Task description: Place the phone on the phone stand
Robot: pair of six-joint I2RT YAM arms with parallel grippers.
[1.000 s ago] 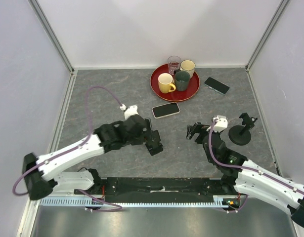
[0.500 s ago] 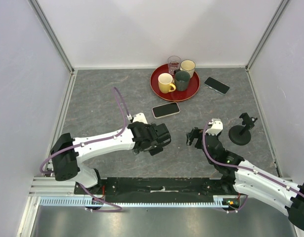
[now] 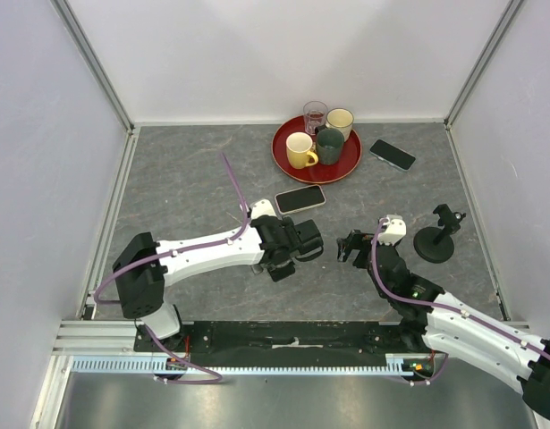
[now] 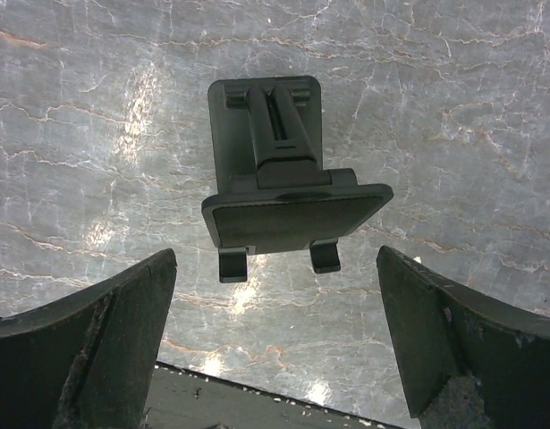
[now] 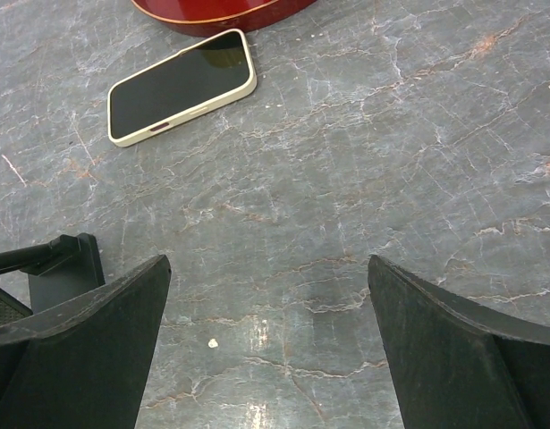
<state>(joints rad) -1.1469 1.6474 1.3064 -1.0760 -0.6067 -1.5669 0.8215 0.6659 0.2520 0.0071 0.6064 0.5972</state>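
Fingers of your left gripper are standing spread wide and gripping nothing. The black phone stand is sitting on the grey table just past their tips, centred on the gap between them and touching neither one. Its two small hooks are pointing back toward the fingers.

Your right gripper is gaping just as wide, and it is carrying nothing either. The cream-cased phone is lying flat, screen up, well ahead of those fingers and off toward the left one, just beside the rim of the red tray. One corner of the phone stand is peeking out next to that left finger.

From above, you are seeing the cream-cased phone lying between the tray and the left gripper, near the gripper but apart from it. Four cups are standing on the tray. A dark phone is lying to the tray's right, and a round-based holder is standing to the right of your right gripper.
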